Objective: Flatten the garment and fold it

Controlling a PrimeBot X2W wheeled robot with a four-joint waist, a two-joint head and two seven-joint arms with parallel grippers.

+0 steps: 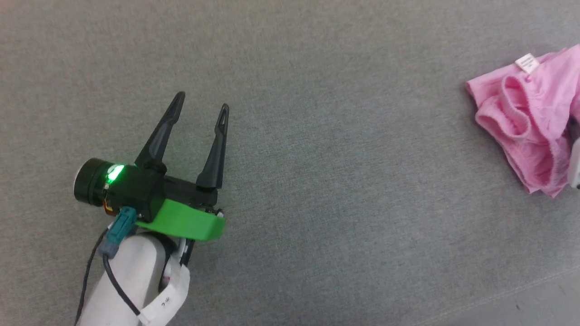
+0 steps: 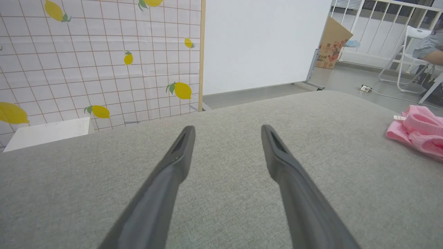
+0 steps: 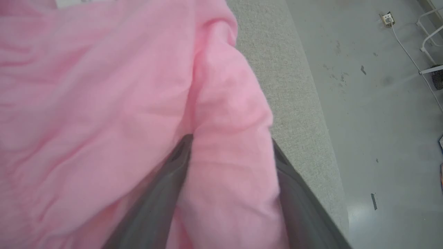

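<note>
The pink garment [image 1: 525,122] lies crumpled at the far right of the grey padded surface, its white label [image 1: 527,63] facing up at the top. In the left wrist view the garment [image 2: 418,133] sits off to the right, well away from my left gripper [image 2: 227,128]. That left gripper [image 1: 202,100] hovers open over bare grey fabric with nothing between its fingers. In the right wrist view my right gripper [image 3: 232,138] stands open, fingers spread wide, and a thick fold of the garment [image 3: 104,103] bulges between them.
The grey surface [image 1: 317,181] ends just right of the garment, where its edge [image 3: 311,103] drops to the floor [image 3: 380,103]. Beyond the far edge stand a lemon-patterned screen [image 2: 86,52], a cardboard box [image 2: 332,45] and a seated person [image 2: 429,48].
</note>
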